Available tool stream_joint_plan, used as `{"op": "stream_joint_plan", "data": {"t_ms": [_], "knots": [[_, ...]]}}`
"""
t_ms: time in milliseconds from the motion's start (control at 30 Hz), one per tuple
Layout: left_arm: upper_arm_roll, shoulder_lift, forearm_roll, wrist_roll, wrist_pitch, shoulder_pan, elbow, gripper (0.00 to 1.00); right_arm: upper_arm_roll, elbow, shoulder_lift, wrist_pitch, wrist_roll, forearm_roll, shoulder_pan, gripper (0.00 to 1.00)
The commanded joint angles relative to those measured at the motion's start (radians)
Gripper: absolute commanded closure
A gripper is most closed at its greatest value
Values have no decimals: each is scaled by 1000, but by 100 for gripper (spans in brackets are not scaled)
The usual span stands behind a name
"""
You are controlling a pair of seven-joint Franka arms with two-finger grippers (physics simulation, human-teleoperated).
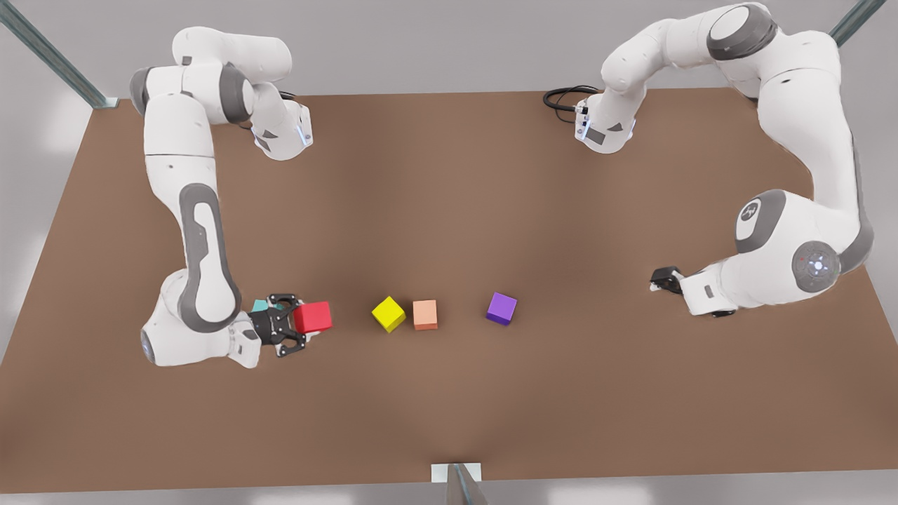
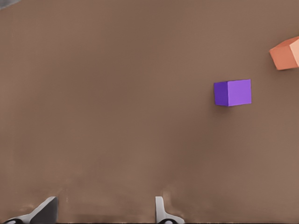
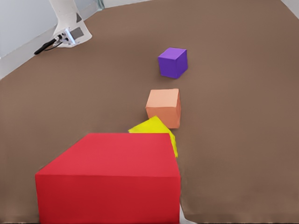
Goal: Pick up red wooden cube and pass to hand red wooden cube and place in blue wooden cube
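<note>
Right gripper (image 1: pixel 291 328) clamped on red cube (image 1: pixel 313 317) just beside the teal cube (image 1: pixel 260 306) on the table (image 1: pixel 449 393), left gripper (image 1: pixel 665 278) open, waiting; risk: cube nudges teal one when lowered.

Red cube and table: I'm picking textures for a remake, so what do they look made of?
The red cube has flat, matte, even faces with no grain or gloss: painted wood or plastic, can't tell. The table is plain matte brown, like fibreboard or cork.
</note>
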Motion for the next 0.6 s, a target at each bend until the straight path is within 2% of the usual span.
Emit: {"op": "stream_joint_plan", "data": {"t_ms": [0, 33, 67, 133, 300, 367, 567], "knots": [[574, -233, -325, -31, -73, -406, -71, 0, -41, -12, -8, -64, 486, -235, 7, 66], [638, -253, -322, -163, -79, -538, -71, 0, -71, -28, -11, -63, 514, -284, 8, 66], [636, -275, -340, -169, -62, -546, -109, 0, -105, -61, -38, -51, 547, -347, 31, 66], [627, -270, -346, -172, -74, -545, -82, 0, -120, -94, -60, 31, 557, -421, 74, 67], [612, -255, -354, -241, -108, -558, -71, 0, -119, -106, -58, 110, 578, -467, 82, 67], [605, -252, -355, -233, -140, -558, -56, 0, -121, -159, -80, 241, 575, -511, 93, 66], [598, -235, -349, -236, -192, -571, -45, 0, -121, -281, -155, 417, 564, -631, 108, 66]]}}
